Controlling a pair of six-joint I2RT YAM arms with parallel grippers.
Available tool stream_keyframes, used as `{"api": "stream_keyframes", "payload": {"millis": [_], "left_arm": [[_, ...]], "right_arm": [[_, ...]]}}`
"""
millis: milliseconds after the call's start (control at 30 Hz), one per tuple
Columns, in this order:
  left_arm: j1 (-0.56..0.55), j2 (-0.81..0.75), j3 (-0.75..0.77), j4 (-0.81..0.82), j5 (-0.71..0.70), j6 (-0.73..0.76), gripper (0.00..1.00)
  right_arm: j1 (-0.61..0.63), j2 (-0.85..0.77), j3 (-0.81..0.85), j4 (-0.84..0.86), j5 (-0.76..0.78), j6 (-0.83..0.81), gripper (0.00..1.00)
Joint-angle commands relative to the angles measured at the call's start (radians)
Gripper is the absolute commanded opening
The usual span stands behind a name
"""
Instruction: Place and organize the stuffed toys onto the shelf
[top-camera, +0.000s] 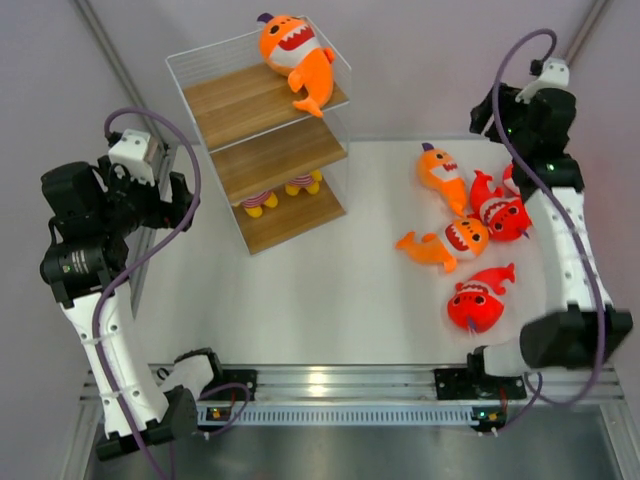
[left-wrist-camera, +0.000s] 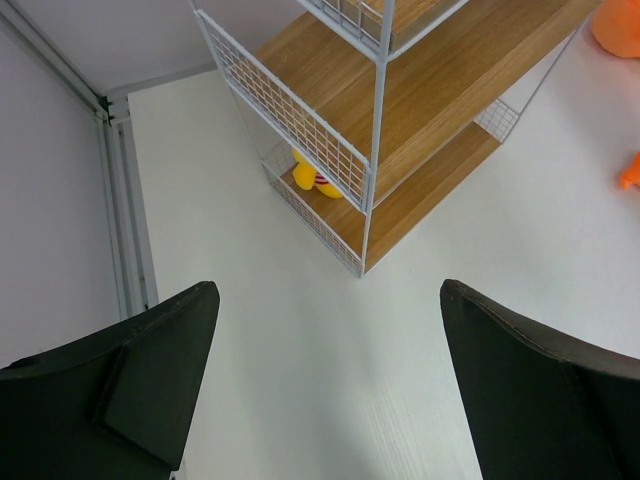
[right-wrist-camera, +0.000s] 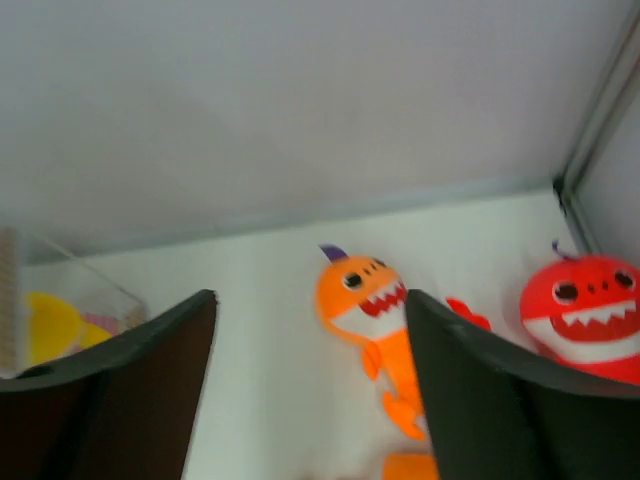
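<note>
The shelf (top-camera: 240, 105) stands at the back left, with one orange stuffed toy (top-camera: 295, 52) lying on its top board. Several more stuffed toys lie on the table at the right: an orange shark (top-camera: 442, 170), a red one (top-camera: 503, 215), another orange one (top-camera: 452, 242) and a red one (top-camera: 477, 305) nearest the front. My left gripper (left-wrist-camera: 330, 290) is open over bare table, short of the shelf (left-wrist-camera: 450, 80) corner. My right gripper (right-wrist-camera: 310, 295) is open and empty, held high at the back right, with an orange shark (right-wrist-camera: 365, 300) and a red shark (right-wrist-camera: 585, 315) below it.
Small yellow-footed figures (top-camera: 285, 190) sit on the shelf's lowest board, one of them (left-wrist-camera: 315, 180) visible through the wire mesh. Metal frame posts (top-camera: 105, 45) rise at the back corners. A rail (top-camera: 330, 380) runs along the front edge between the arm bases.
</note>
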Motion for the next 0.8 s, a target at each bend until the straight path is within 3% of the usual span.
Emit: {"api": "stream_keyframes", "payload": {"millis": [0,100,300,567,767], "left_arm": [[0.000,-0.019,-0.013,0.028,-0.020,0.011,0.98],[0.000,-0.013,-0.021,0.028,-0.050,0.019,0.98],[0.000,0.005,-0.026,0.028,-0.079,0.016,0.98],[0.001,0.041,-0.026,0.028,-0.093,0.011,0.98],[0.001,0.062,-0.020,0.029,-0.076,-0.007,0.98]], "right_arm": [[-0.149,0.269,-0.062,-0.053,-0.124,0.059,0.68],[-0.190,0.428,-0.016,-0.049,-0.167,0.050,0.54],[-0.201,0.666,0.095,-0.069,-0.166,-0.007,0.49],[-0.195,0.701,-0.063,0.023,-0.275,-0.001,0.46],[-0.134,0.682,-0.106,0.005,-0.210,-0.068,0.48]]}}
